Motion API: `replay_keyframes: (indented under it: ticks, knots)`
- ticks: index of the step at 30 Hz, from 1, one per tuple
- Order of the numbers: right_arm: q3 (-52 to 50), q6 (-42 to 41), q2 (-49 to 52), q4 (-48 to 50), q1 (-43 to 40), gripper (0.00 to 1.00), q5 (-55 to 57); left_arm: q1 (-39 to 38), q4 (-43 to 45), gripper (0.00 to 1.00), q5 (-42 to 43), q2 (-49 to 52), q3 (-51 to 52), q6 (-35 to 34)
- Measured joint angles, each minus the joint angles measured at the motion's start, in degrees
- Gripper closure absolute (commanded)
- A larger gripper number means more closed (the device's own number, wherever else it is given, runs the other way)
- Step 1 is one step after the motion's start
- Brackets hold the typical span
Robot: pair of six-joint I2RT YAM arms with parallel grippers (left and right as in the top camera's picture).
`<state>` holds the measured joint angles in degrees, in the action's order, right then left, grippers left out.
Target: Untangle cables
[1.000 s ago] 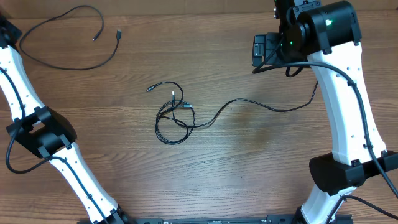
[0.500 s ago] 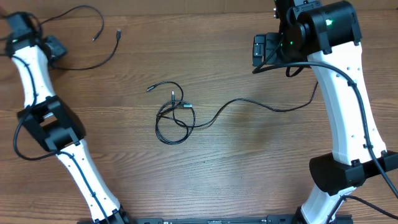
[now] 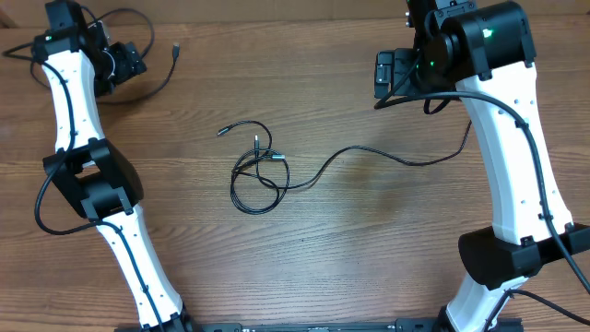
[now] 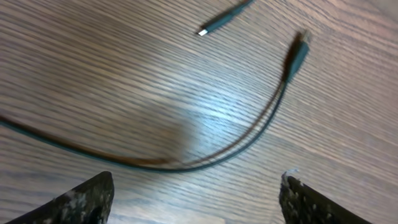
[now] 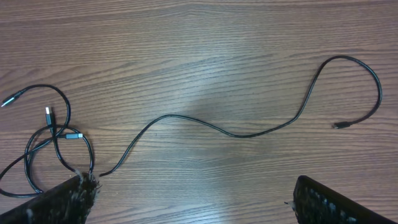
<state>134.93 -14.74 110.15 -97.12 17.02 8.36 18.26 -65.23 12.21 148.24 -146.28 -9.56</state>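
Wood bench (image 3: 369,258): left end effector (image 4: 198,198) has swung in over the far-left cable (image 4: 236,149), now spread and empty — right end effector (image 5: 199,202) spread too. Mid-bench the tangle (image 3: 258,175) stays knotted — far-left cable likely next.

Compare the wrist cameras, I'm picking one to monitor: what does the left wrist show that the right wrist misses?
Left wrist only: a separate thin black cable curving across the wood, two plug ends near the top. Right wrist only: the knotted loop of thin black cables at left, one long strand trailing right. Both: brown wood-grain table, plus that arm's own open claw at the bottom: left claw, right claw.
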Motion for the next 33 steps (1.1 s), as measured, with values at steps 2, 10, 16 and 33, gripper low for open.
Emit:
replay_keyframes:
  ticks: [2,10,16,33]
  knots:
    - [0.0,0.0,0.0,0.0,0.0,0.00,0.0,-0.9,-0.2,0.18,-0.5,0.0,0.6,1.4]
    - [0.0,0.0,0.0,0.0,0.0,0.00,0.0,-5.6,4.7,0.22,-3.8,0.1,6.0,16.7]
    - [0.0,0.0,0.0,0.0,0.0,0.00,0.0,-6.5,10.8,0.28,-7.7,0.2,8.2,24.1]
    - [0.0,0.0,0.0,0.0,0.0,0.00,0.0,-4.7,16.8,0.96,-8.9,3.8,9.8,31.7]
